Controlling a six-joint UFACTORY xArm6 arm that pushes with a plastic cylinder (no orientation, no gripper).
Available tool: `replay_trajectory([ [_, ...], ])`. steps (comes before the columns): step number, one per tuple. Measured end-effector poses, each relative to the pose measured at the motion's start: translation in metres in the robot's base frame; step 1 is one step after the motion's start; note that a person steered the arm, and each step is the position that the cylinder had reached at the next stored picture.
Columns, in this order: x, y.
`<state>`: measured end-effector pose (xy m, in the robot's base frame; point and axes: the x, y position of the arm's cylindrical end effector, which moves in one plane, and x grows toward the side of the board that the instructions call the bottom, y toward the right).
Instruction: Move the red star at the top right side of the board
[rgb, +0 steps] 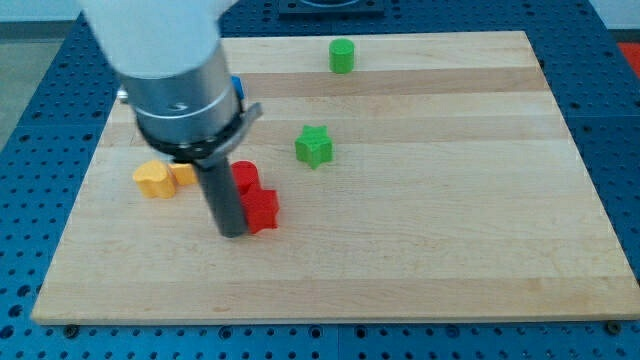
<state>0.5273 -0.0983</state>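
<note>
The red star (262, 211) lies left of the board's middle, just below a red cylinder (246, 177) that it touches. My tip (233, 232) rests on the board right against the star's left side, toward the view's bottom left of it. The arm's body hides part of the board above the tip.
A green star (314, 146) lies to the upper right of the red blocks. A green cylinder (342, 56) stands near the board's top edge. Two yellow blocks (153, 180) lie left of the rod, one partly hidden. A blue block (236, 88) peeks out behind the arm.
</note>
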Motion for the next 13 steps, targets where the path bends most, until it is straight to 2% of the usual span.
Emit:
replay_trajectory([
  [4, -0.077, 0.112],
  [5, -0.088, 0.120],
  [6, -0.067, 0.108],
  [7, -0.071, 0.082],
  [8, -0.101, 0.079],
  [10, -0.112, 0.079],
  [13, -0.163, 0.167],
])
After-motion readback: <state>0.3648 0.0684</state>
